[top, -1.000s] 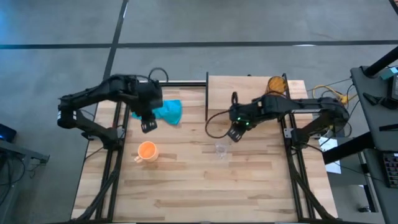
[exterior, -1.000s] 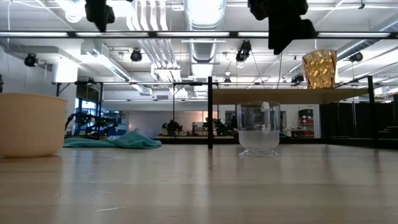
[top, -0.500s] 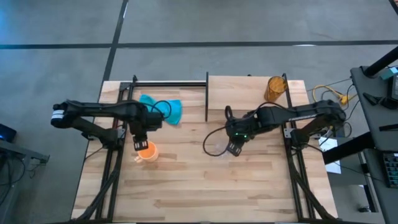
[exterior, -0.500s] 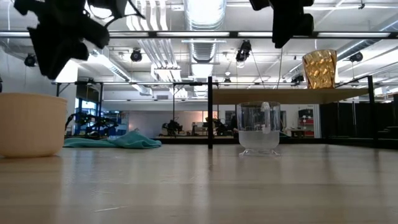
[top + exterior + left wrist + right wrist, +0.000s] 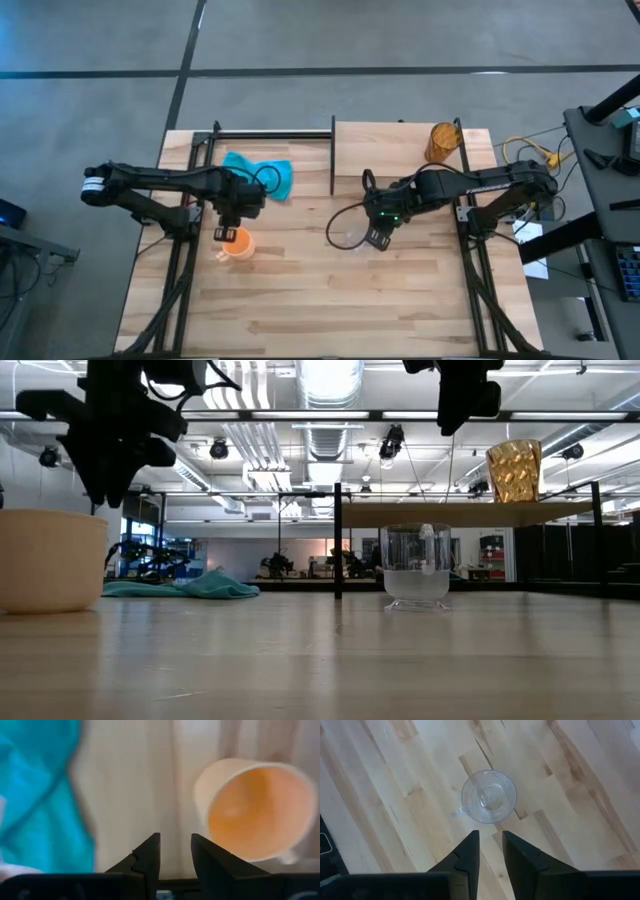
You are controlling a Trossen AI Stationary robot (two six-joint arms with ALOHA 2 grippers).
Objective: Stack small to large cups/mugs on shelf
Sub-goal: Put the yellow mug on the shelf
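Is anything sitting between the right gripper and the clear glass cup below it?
Nothing visible. The right gripper hangs above the glass cup, with only bare tabletop around the cup and open air between them in the low view.

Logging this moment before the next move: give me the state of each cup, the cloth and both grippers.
Orange mug: upright on the tabletop, empty.
Clear glass cup: upright on the tabletop, empty.
Brown cup: upright on the shelf.
Teal cloth: crumpled on the tabletop.
Left gripper: narrowly open, above the mug.
Right gripper: narrowly open, above the glass.
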